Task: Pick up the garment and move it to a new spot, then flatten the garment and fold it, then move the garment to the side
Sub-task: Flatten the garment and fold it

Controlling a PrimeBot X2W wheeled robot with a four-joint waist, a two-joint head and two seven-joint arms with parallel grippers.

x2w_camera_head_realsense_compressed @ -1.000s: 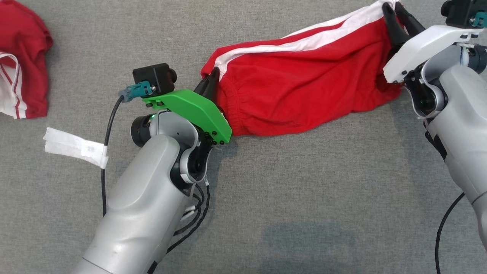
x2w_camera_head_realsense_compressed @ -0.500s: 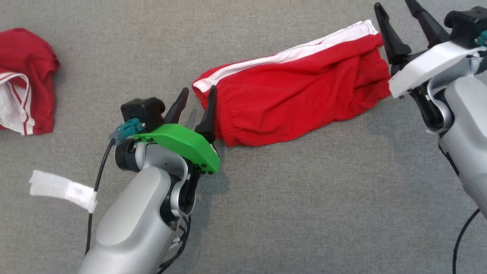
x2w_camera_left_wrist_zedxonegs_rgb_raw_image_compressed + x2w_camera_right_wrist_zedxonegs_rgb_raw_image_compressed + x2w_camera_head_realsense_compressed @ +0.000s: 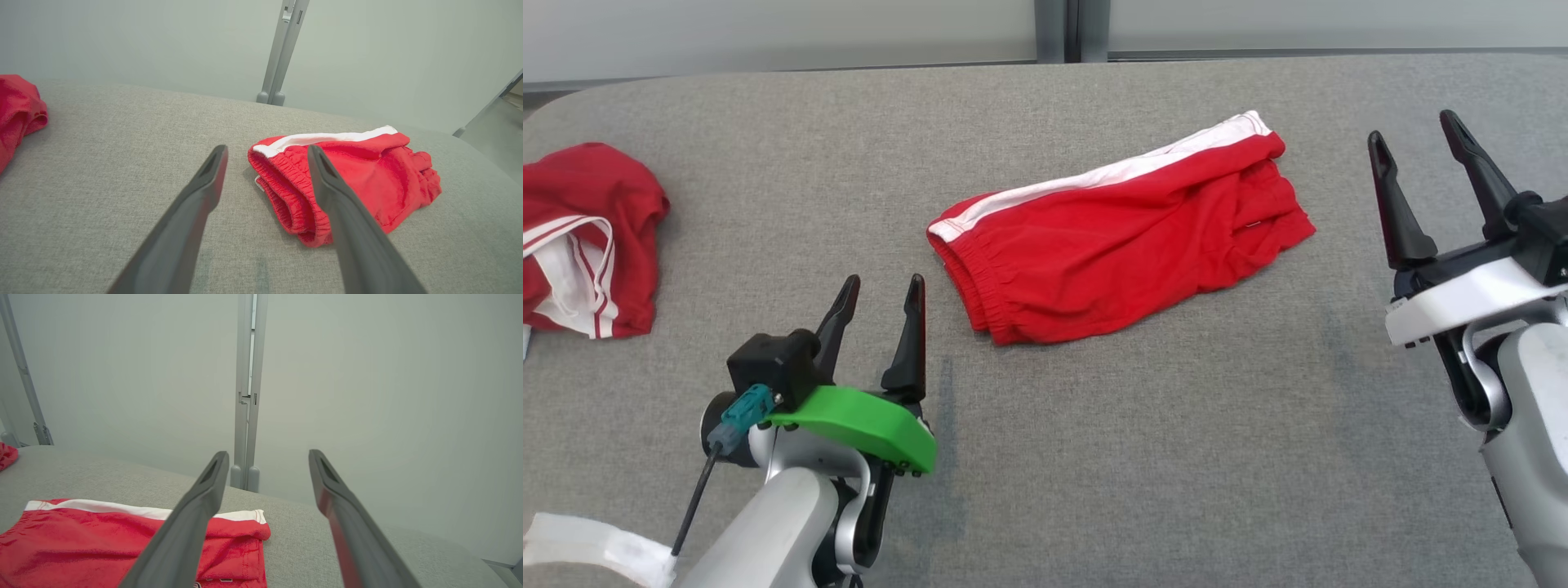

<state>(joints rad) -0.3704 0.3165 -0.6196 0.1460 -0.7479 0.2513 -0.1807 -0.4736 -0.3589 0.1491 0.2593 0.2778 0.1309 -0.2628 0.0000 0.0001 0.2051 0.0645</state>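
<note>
The garment [image 3: 1123,237] is a pair of red shorts with a white side stripe, lying folded on the grey table, its elastic waistband toward my left. My left gripper [image 3: 882,290] stands open just left of the waistband, apart from the cloth, nothing between its fingers. My right gripper [image 3: 1417,135] is open to the right of the leg end, also clear of it. The left wrist view shows the garment [image 3: 347,171] behind the right finger of my open left gripper [image 3: 265,151]. In the right wrist view the garment [image 3: 122,539] lies low left of my open right gripper [image 3: 267,455].
A second red and white garment [image 3: 580,237] lies bunched at the table's [image 3: 1143,457] left edge. A white tape tag [image 3: 588,547] hangs on the left arm's cable. A pale wall and a grey post [image 3: 1062,28] stand behind the table's far edge.
Both grippers opened and let go of the garment, then drew back from its two ends. The garment now rests on the table. The head camera has shifted, showing the far edge.
</note>
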